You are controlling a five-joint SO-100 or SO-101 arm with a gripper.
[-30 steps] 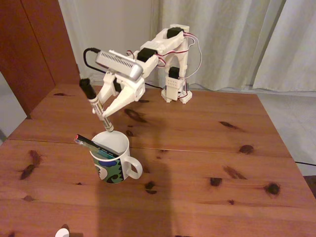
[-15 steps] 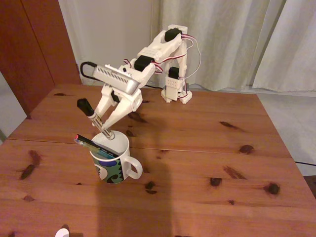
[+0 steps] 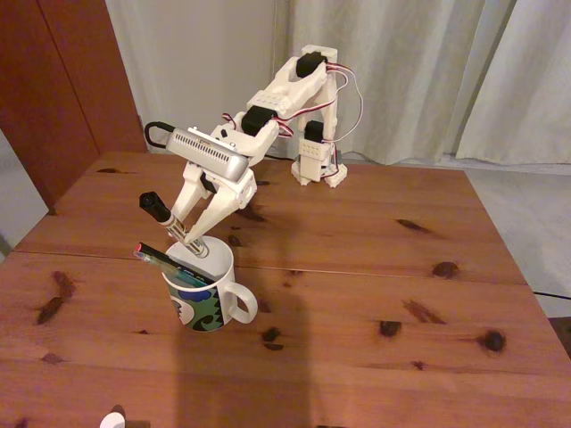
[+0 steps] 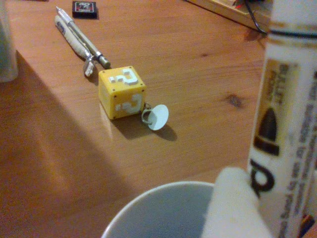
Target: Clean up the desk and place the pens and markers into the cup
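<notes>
The marker [image 3: 169, 223], white-bodied with a black cap, is hanging tilted over the cup [image 3: 203, 290], cap end up and to the left in the fixed view, its lower end dipping just inside the rim. I am reading the gripper [image 3: 194, 242] as clamped on it, fingers pinching the barrel low down. Leaning out of the cup's left side, a thin black pen [image 3: 169, 262] with a red tip and what looks like a teal pen [image 3: 189, 278] are already lying across the opening.

The tilt is what is worrying me. If I am letting go at this angle, the marker could be pivoting on the rim and tipping out to the left, or knocking the leaning pens loose. Pushing lower could be nudging the cup itself, which is sitting free on the desk [image 3: 375, 267].

In the wrist view, the marker's printed barrel [image 4: 290, 124] is crowding the right edge above the cup rim [image 4: 163, 198]. A yellow cube [image 4: 122, 91], one more pen and a strap-like thing with a metal clasp are lying beyond.
</notes>
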